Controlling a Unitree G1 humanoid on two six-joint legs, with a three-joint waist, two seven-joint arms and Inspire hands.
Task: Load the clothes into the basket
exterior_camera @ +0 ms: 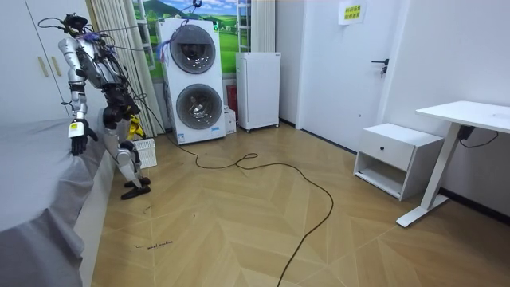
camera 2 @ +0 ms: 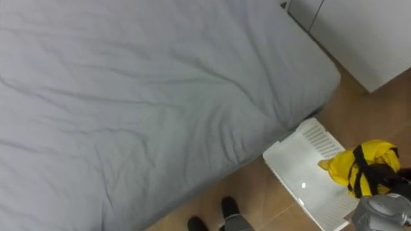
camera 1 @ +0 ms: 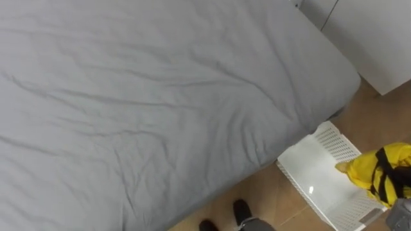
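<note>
While hanging over the basket (camera 2: 314, 136), yellow clothes (camera 2: 342, 169), seemingly clamped in fingers (camera 2: 365, 168) of the right hand (camera 2: 393, 183).

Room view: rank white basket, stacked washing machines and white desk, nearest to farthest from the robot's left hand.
From the left hand, beside the bed:
1. White basket, on the floor just beyond the robot.
2. Stacked washing machines, against the back wall.
3. White desk, far on the room view's right.

The bed (camera 1: 160, 96) has a creased grey sheet. A white wardrobe (camera 1: 379, 32) stands near the bed's corner. Past the bed's end stand a washer stack (exterior_camera: 195, 80) and a fridge (exterior_camera: 259, 89); a drawer cabinet (exterior_camera: 397, 158) and a desk (exterior_camera: 470, 115) are well apart from the bed.
</note>
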